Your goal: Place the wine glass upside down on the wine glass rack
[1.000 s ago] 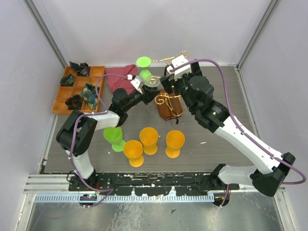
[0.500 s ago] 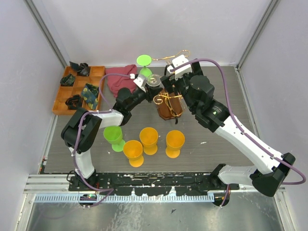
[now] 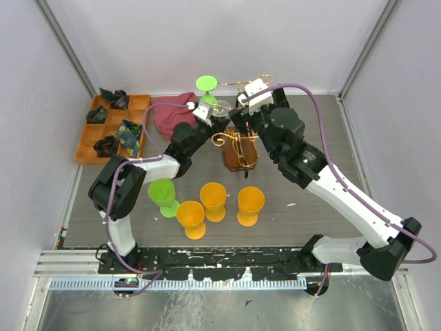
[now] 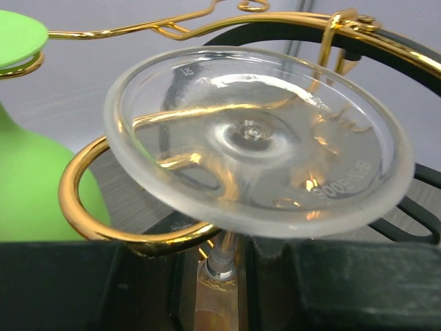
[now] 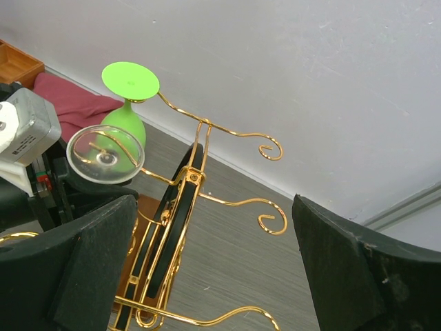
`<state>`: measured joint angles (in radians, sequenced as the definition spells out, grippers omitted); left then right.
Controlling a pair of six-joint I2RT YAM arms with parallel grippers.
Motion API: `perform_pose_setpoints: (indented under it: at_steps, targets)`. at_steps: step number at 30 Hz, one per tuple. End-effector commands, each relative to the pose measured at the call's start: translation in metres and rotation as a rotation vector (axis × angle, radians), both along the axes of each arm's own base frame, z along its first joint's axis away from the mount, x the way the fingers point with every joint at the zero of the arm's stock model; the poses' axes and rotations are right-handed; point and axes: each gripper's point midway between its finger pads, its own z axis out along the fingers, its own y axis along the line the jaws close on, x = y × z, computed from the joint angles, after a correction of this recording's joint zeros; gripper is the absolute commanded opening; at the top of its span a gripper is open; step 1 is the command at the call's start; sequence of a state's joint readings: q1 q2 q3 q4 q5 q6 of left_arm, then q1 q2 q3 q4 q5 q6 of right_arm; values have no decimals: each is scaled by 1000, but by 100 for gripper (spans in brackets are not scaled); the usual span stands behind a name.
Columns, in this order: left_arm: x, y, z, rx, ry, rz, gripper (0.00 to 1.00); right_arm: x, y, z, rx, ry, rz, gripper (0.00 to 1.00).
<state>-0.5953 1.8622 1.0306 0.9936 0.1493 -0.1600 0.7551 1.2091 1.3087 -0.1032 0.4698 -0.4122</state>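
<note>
Your left claw (image 4: pixel 220 283) is closed on the stem of the wine glass (image 4: pixel 255 138) and carries it inverted. The round foot is uppermost and slightly tipped, and the bowl is hidden below the grip. The glass is up at the wine glass rack (image 3: pixel 238 148), with its foot over one gold curled arm (image 4: pixel 89 207) and the stem at that loop's near side. From the wrist view I cannot tell whether the stem is already inside the loop or just beside it. Treat the glass as light, stiff, brittle and slick: it will not flex against the wire, and a knock could chip the foot. The stem looks like the right place to hold, low enough that the wire can pass between the claw and the foot. A green glass (image 5: pixel 127 103) already hangs from the next arm, just beside yours, so watch that side. Your right claw (image 5: pixel 213 269) is spread wide, holds nothing and faces the rack's dark post. Orange goblets (image 3: pixel 213 200) stand on the counter (image 3: pixel 358 152), close together.
</note>
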Motion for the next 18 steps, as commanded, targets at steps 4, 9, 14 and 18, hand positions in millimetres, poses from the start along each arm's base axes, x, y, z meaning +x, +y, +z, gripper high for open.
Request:
perform_pose_setpoints:
  at_steps: [4, 9, 14, 18]
  targets:
    - [24, 20, 15, 7, -25, 174, 20, 1, -1, 17, 39, -34, -3, 100]
    - [29, 25, 16, -4, -23, 220, 25, 2, 0, 13, 31, -26, -4, 100]
    - [32, 30, 21, -32, -39, 257, 26, 3, -1, 11, 27, -21, -6, 100]
    - [31, 36, 28, -41, -58, 281, 25, 2, -3, 9, 26, -19, -10, 100]
